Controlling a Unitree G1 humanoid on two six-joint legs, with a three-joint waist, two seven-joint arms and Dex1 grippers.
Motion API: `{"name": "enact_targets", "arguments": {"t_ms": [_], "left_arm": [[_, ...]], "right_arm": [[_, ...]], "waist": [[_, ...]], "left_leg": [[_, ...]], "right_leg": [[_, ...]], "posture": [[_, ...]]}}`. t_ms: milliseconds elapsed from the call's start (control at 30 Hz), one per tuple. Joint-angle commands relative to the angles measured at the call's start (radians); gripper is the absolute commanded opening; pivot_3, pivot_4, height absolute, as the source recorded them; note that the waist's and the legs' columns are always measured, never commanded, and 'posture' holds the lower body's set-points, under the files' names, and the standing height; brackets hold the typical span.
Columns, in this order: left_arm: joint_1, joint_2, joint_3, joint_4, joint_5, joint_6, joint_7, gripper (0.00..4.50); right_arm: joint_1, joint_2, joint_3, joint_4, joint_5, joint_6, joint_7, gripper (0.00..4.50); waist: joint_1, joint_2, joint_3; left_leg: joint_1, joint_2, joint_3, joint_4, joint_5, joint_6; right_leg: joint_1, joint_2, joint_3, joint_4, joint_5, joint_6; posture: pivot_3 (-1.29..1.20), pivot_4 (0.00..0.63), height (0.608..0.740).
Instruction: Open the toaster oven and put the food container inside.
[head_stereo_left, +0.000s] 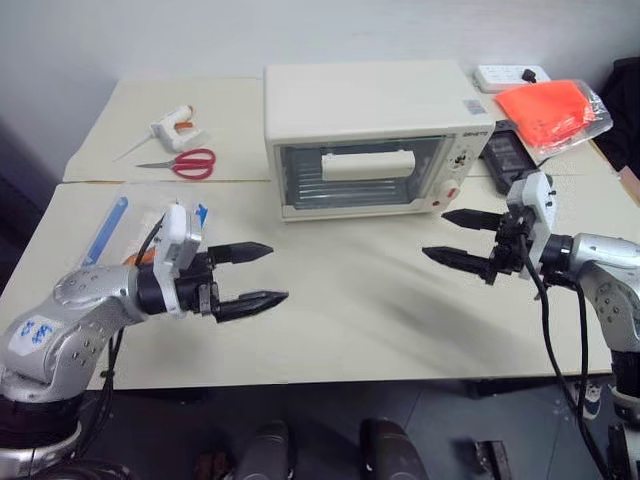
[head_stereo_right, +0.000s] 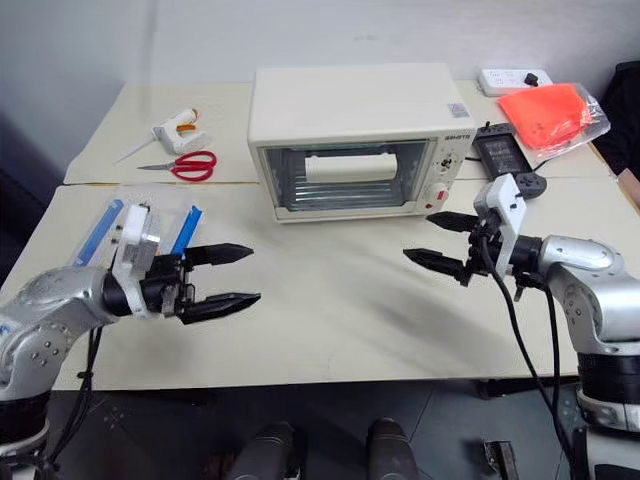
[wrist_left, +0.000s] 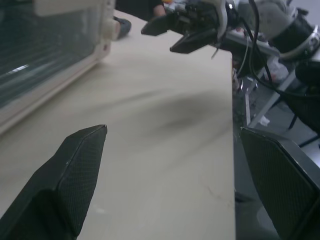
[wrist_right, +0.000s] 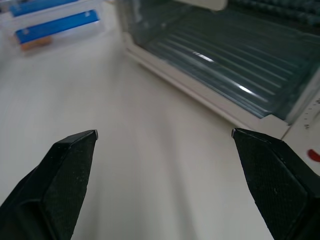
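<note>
We hold our left gripper (head_stereo_left: 255, 273) and right gripper (head_stereo_left: 458, 238) wide and empty above the table (head_stereo_left: 350, 310); the toaster oven (head_stereo_left: 375, 140) sits shut ahead; the food container (head_stereo_right: 150, 225) waits behind our left gripper.

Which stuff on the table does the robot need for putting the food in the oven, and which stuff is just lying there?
Needed:
toaster oven, door shut
food container, behind the left gripper
left gripper and right gripper, both open and empty

Just lying there:
red scissors
white glue gun
orange bag
power strip
black adapter
</note>
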Motion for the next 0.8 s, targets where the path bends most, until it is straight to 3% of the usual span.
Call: {"name": "enact_targets", "arguments": {"t_ms": [33, 200, 467, 800], "left_arm": [[-0.158, 0.007, 0.002, 0.050, -0.031, -0.001, -0.021, 4.50], [-0.236, 0.004, -0.018, 0.088, -0.021, 0.012, -0.033, 4.50], [-0.230, 0.028, -0.006, 0.084, 0.002, -0.007, -0.038, 4.50], [-0.279, -0.003, -0.022, 0.188, 0.119, -0.110, -0.012, 4.50]], "right_arm": [[-0.117, 0.089, 0.031, 0.100, -0.041, -0.062, -0.073, 4.48], [-0.214, 0.179, 0.071, 0.230, -0.099, -0.133, -0.094, 4.48], [-0.293, 0.203, 0.083, 0.304, -0.124, -0.183, -0.051, 4.48], [-0.175, 0.195, 0.091, 0.059, -0.031, -0.093, 0.031, 4.48]], "waist": [[-0.005, 0.000, 0.000], [-0.010, 0.000, 0.000], [-0.020, 0.000, 0.000], [-0.022, 0.001, 0.000]], "left_leg": [[-0.001, 0.000, 0.000, 0.002, 0.000, 0.000], [0.002, 0.000, 0.000, 0.001, 0.000, 0.000], [0.002, 0.001, -0.001, 0.002, 0.000, 0.000], [0.002, 0.001, -0.001, 0.001, 0.000, 0.000]], "right_leg": [[-0.001, 0.000, 0.000, 0.001, 0.000, 0.001], [0.002, -0.001, 0.000, 0.002, 0.000, 0.001], [0.002, -0.002, 0.000, 0.003, 0.000, 0.001], [0.001, -0.001, -0.001, 0.003, 0.000, 0.001]], "posture": [[0.00, 0.150, 0.740], [0.00, 0.150, 0.740], [0.00, 0.150, 0.740], [0.00, 0.150, 0.740]]}}
